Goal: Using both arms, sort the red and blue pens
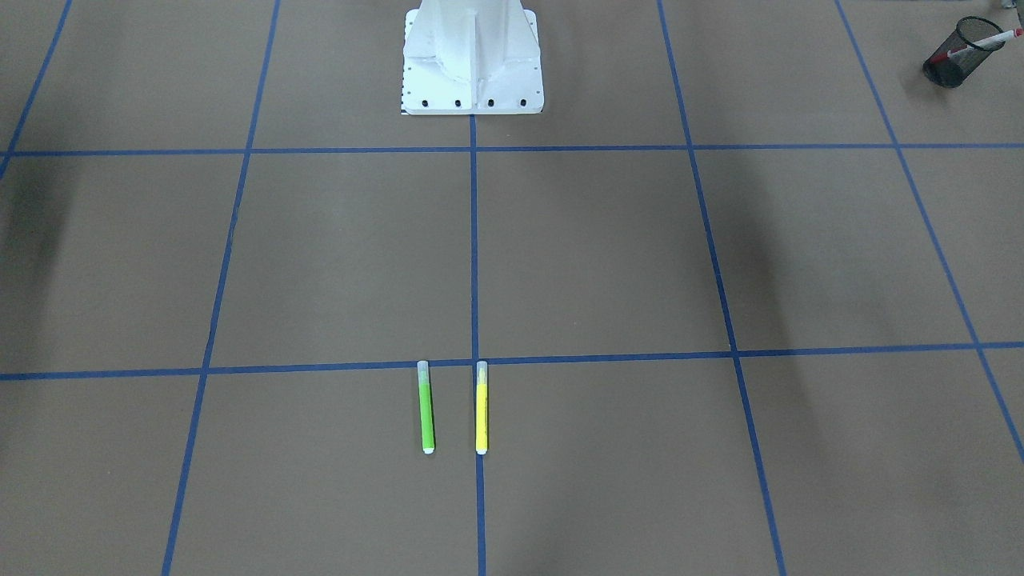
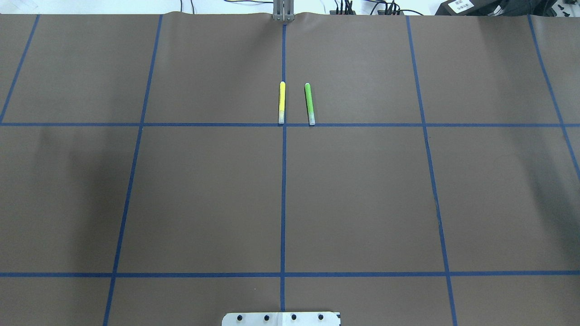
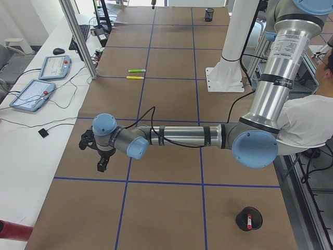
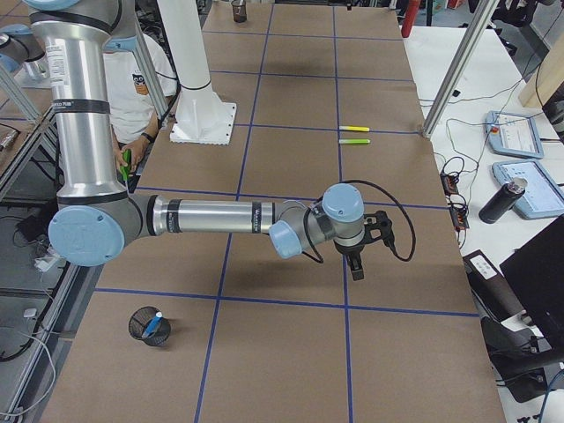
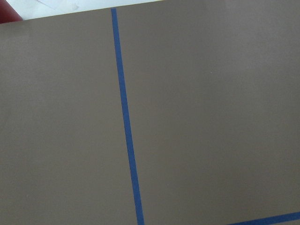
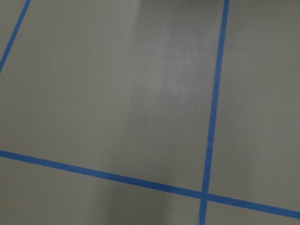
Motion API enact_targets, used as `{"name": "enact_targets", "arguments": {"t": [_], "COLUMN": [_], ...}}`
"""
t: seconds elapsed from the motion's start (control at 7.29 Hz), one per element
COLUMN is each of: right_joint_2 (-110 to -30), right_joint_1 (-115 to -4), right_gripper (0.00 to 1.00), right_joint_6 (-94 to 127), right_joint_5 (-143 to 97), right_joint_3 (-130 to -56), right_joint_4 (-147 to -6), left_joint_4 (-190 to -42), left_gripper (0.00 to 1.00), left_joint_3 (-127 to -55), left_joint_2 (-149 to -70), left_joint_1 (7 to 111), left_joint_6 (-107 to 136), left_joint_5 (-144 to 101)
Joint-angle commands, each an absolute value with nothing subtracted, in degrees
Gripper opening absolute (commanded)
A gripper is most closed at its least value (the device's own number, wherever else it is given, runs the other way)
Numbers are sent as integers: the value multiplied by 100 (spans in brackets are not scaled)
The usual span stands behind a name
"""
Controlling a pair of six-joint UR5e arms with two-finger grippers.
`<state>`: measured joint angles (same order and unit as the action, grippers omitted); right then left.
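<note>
**Q:** Where are the white-barrelled, red-capped marker and the bright blue pen?

**A:** The marker (image 1: 988,40) leans in a black mesh cup (image 1: 948,70) at the table's end on the robot's left. The blue pen (image 4: 153,323) leans in a second black mesh cup (image 4: 137,333) at the right end.

**Q:** And the grippers?

**A:** The left gripper (image 3: 92,153) and right gripper (image 4: 372,249) hover over bare brown mat (image 5: 211,117). They are open. Each cup lies back toward the robot and outward from its own arm's gripper, well apart. A lime-green pen (image 1: 426,412) and a yellow pen (image 1: 482,412) lie parallel mid-table. Sorting looks finished.
</note>
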<state>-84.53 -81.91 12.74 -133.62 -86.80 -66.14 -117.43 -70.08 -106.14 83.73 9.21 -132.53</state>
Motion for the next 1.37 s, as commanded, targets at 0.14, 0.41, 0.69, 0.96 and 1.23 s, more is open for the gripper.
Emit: {"name": "enact_targets", "arguments": {"t": [0.14, 0.41, 0.69, 0.96, 1.23], "right_joint_2": [-7763, -7769, -7892, -8138, -8365], "right_joint_1": [-7551, -7541, -7637, -7778, -7848], "right_gripper": [100, 100, 100, 100, 100], "right_joint_6": [1187, 1178, 1178, 1178, 1178], "right_joint_5": [-13087, -13174, -13472, -13526, -13518], "right_joint_3": [-8605, -8657, -8675, -8788, -9112], "right_joint_4": [-7783, -8007, -8007, -8007, -8339], "left_joint_4": [-11088, -10429, -10186, -10152, -10160], "left_gripper": [100, 100, 100, 100, 100], "left_joint_3": [-6250, -6318, -6757, -7773, -8523], "left_joint_2": [-10976, -10986, -10681, -9883, -9222], "left_joint_1": [8219, 8218, 8331, 8367, 8411], "left_joint_6": [607, 615, 519, 255, 255], "left_joint_5": [-13263, -13411, -14035, -14027, -13949]}}
